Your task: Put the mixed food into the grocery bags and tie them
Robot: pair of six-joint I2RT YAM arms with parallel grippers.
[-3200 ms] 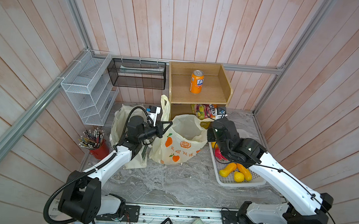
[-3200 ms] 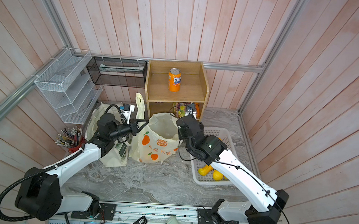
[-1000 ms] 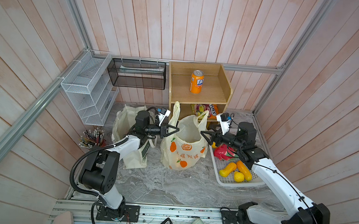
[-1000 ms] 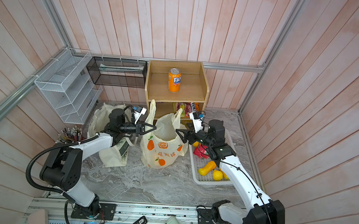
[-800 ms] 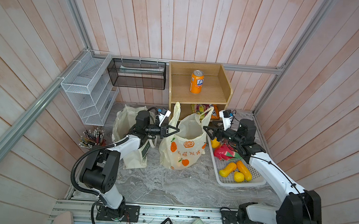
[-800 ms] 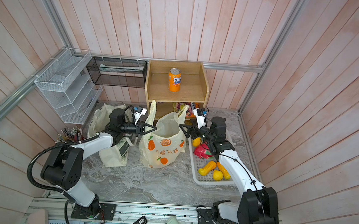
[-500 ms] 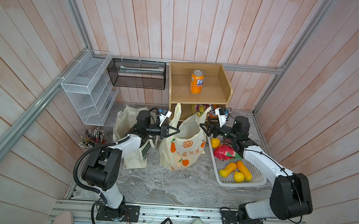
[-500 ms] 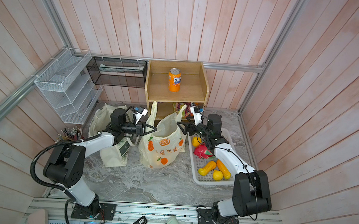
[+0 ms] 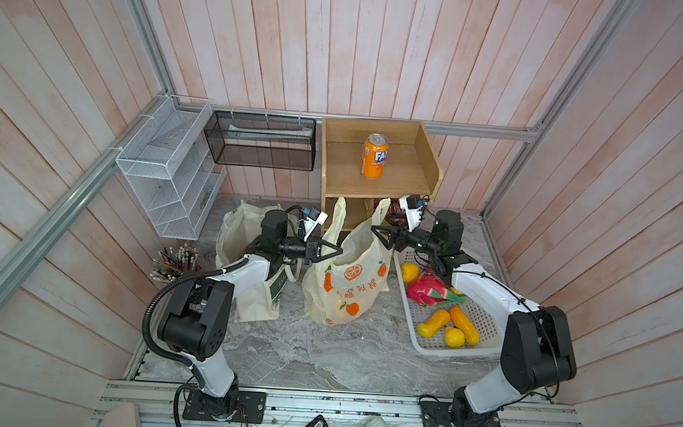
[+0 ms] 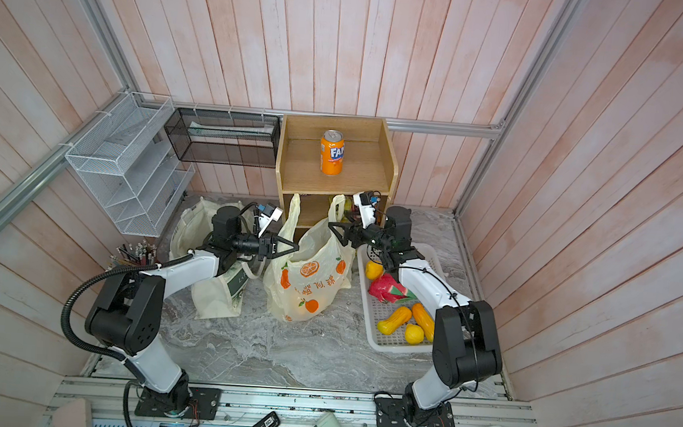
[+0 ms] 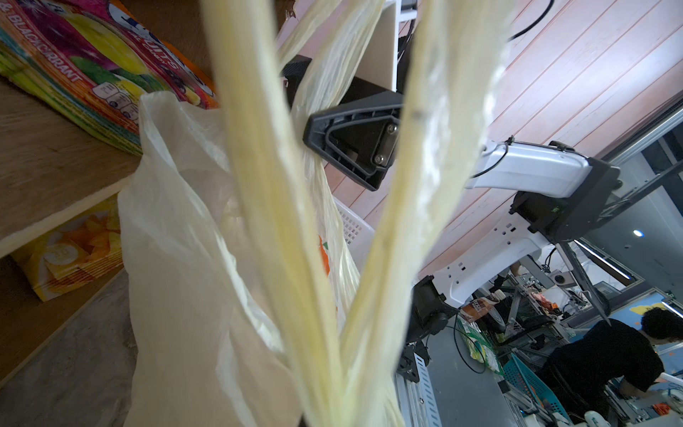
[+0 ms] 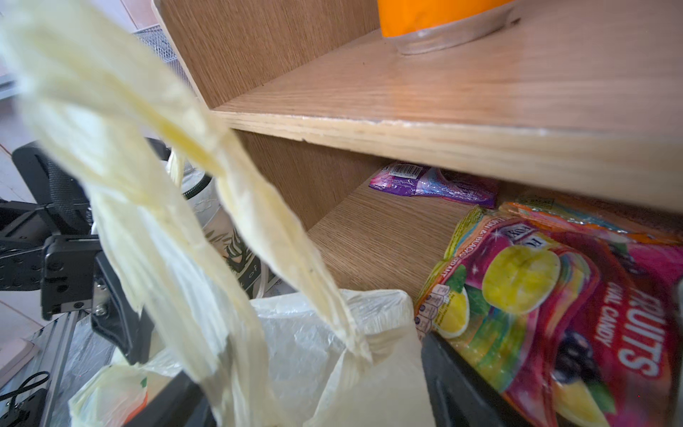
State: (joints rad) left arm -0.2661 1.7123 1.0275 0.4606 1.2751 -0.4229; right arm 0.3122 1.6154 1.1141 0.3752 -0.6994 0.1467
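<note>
Down on plank-walled grey marble (image 9: 320, 359), left jaws pinch the carrier bag (image 9: 346, 284); right jaws gape.

Shelf (image 9: 345, 169) just behind bag (image 9: 347, 281); front tabletop (image 9: 340, 360) free.

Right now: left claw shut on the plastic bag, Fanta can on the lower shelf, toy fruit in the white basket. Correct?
Off: the Fanta can stands on the top shelf, not the lower; both top views show it. Rest holds: left claw shut on the plastic bag, toy fruit in the white basket.
</note>
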